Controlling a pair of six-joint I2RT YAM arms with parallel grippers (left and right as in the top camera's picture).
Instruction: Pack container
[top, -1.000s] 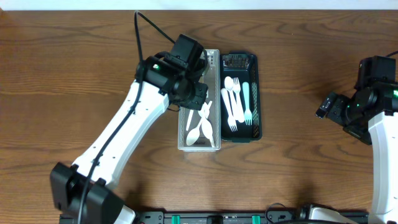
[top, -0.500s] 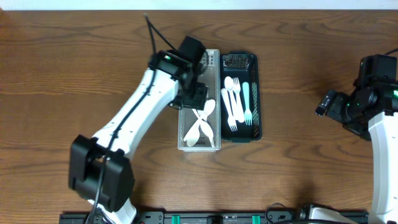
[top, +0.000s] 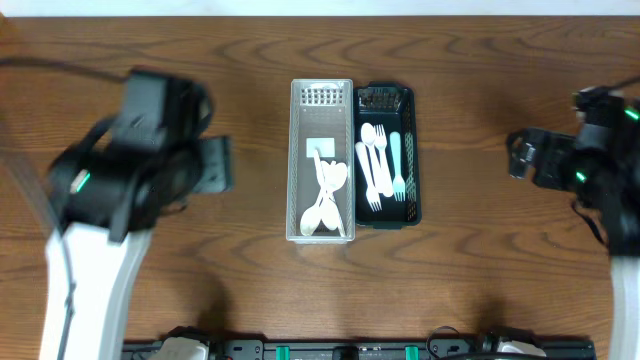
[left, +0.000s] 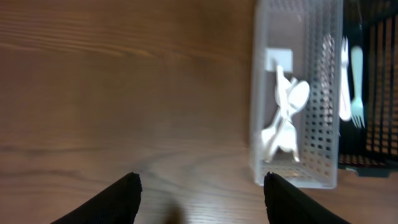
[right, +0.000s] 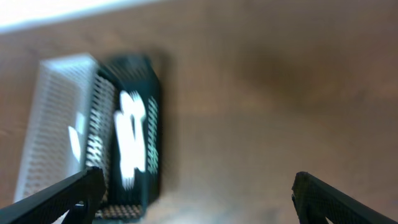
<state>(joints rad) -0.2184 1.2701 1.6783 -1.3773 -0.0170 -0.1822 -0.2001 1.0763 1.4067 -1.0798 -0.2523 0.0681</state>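
Note:
A clear white basket (top: 322, 100) stands mid-table and holds several white spoons (top: 326, 196). Touching its right side is a dark green basket (top: 411, 160) with white and pale green forks and spoons (top: 381, 168). My left gripper (top: 218, 165) is blurred, well left of the white basket. In the left wrist view it (left: 201, 178) is open and empty over bare wood, with the white basket (left: 323, 99) and its spoons (left: 286, 118) ahead to the right. My right gripper (top: 520, 155) is far right; in its wrist view it (right: 198, 175) is open and empty.
Bare wooden tabletop (top: 200, 260) lies on both sides of the two baskets. The right wrist view is blurred and shows the white basket (right: 50, 118) and the dark basket (right: 152, 87) at its left. A white strip runs along the table's far edge.
My left arm has swung away from above the white basket to the left, and its jaws have opened. The spoons lie in the white basket. My right arm shifted slightly.

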